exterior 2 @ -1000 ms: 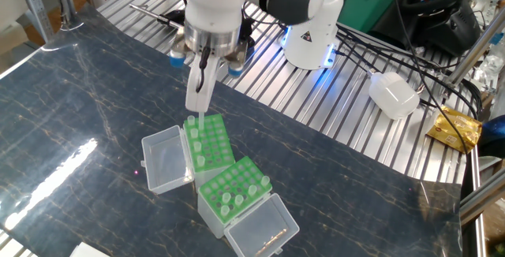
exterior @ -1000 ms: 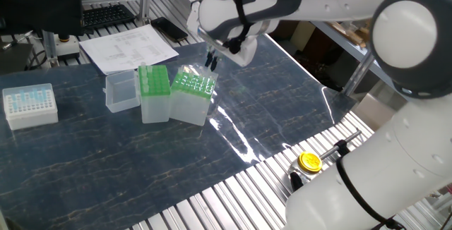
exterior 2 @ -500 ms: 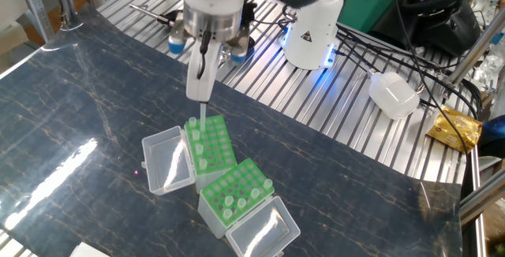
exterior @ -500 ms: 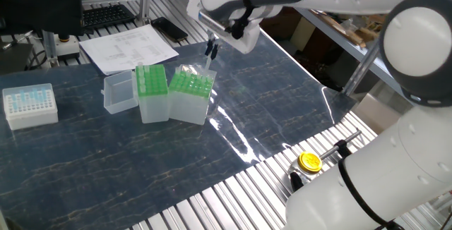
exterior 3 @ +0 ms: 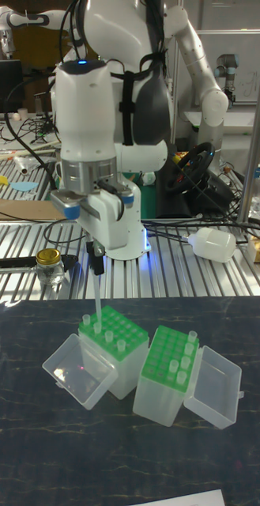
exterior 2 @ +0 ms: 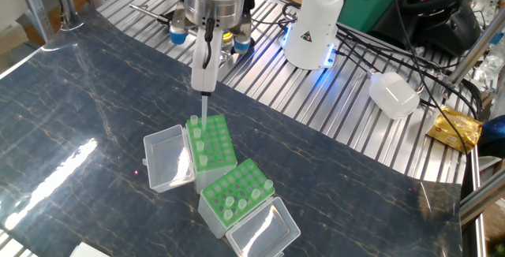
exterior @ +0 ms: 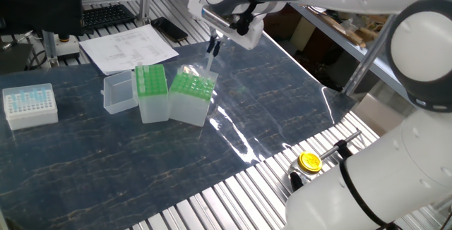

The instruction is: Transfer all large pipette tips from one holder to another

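Jaws of the gripper (exterior 2: 204, 83) clenched on the upper end of one of the large pipette tips (exterior 2: 203, 107). Held upright, long axis vertical, narrow end pointing down. Hangs partly inside the wider holder (exterior 2: 217, 143), in its corner row toward the robot base. Lower end is still down in its hole in the green grid top, though the exact depth cannot be told.

Next to the wider holder, on the side away from the robot base, the narrower, taller holder (exterior 2: 237, 186). Both upright on the tabletop (exterior 2: 79, 91), close together or touching at a corner.

Judging from this, a lift clear of the hole, a sideways carry away from the base, keeping the tip vertical, then a straight descent into a free hole.

Inside the wider holder: a short line of whitish tips along one edge, most holes bare. Inside the taller holder: several tips seated, their collars standing above the rack, with open holes between. Beside each holder, a clear lid lying open.
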`<state>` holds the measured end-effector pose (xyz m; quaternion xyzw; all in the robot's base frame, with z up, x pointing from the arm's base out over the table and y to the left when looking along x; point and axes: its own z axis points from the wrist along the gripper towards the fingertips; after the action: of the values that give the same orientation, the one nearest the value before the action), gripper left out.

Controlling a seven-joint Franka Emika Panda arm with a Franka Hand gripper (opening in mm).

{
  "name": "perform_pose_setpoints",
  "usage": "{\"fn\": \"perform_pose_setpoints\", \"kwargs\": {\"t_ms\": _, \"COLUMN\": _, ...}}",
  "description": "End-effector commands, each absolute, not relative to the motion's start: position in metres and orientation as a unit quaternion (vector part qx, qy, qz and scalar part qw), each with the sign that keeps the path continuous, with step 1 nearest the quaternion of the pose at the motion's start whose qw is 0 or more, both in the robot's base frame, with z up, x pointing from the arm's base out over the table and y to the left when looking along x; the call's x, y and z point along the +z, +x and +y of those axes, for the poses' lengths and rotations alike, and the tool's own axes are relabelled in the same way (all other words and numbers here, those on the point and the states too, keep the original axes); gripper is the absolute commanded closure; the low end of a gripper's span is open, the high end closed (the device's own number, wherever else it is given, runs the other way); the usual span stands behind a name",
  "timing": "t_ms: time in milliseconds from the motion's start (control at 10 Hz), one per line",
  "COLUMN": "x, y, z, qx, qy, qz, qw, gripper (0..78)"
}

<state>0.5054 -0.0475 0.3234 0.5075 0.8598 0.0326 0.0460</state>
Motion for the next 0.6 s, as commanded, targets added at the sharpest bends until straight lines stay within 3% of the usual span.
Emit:
{"fn": "perform_pose_setpoints", "kwargs": {"t_ms": 100, "x": 0.33, "y": 0.503, "z": -0.049, "qx": 0.033, "qy": 0.505, "qz": 0.861, "qw": 0.046, "gripper": 76.4}}
{"fn": "perform_pose_setpoints", "kwargs": {"t_ms": 600, "x": 0.351, "y": 0.503, "z": -0.042, "qx": 0.03, "qy": 0.514, "qz": 0.856, "qw": 0.034, "gripper": 76.4}}
